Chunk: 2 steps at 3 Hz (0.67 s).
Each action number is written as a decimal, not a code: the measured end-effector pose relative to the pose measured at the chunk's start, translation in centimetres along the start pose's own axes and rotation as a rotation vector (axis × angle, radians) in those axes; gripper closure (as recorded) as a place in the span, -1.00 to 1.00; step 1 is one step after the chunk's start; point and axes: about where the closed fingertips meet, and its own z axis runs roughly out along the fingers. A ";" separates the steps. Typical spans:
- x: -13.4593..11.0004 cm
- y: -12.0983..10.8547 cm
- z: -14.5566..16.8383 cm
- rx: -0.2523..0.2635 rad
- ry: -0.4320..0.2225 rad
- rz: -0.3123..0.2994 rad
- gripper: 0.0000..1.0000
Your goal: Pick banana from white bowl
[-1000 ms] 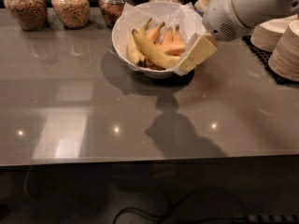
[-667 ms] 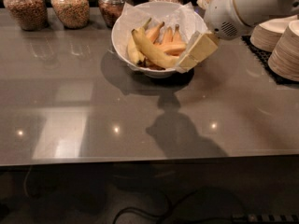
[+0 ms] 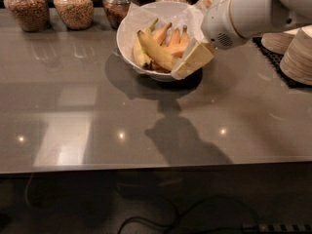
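Tool (image 3: 193, 61) at right rim of white bowl (image 3: 127, 39), whether open or closed can't tell, banana (image 3: 157, 52) inside bowl, worktop (image 3: 73, 106) beneath.

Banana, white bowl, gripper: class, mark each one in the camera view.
banana (image 3: 156, 51): camera view, middle of the long yellow fruit.
white bowl (image 3: 122, 45): camera view, bare left outer wall.
gripper (image 3: 184, 69): camera view, tan tip at the bowl's right rim.
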 end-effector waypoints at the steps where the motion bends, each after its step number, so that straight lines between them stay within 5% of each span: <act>1: -0.4 0.4 2.5 0.018 -0.050 0.021 -0.64; 2: -0.4 0.6 4.4 0.019 -0.070 0.037 -0.34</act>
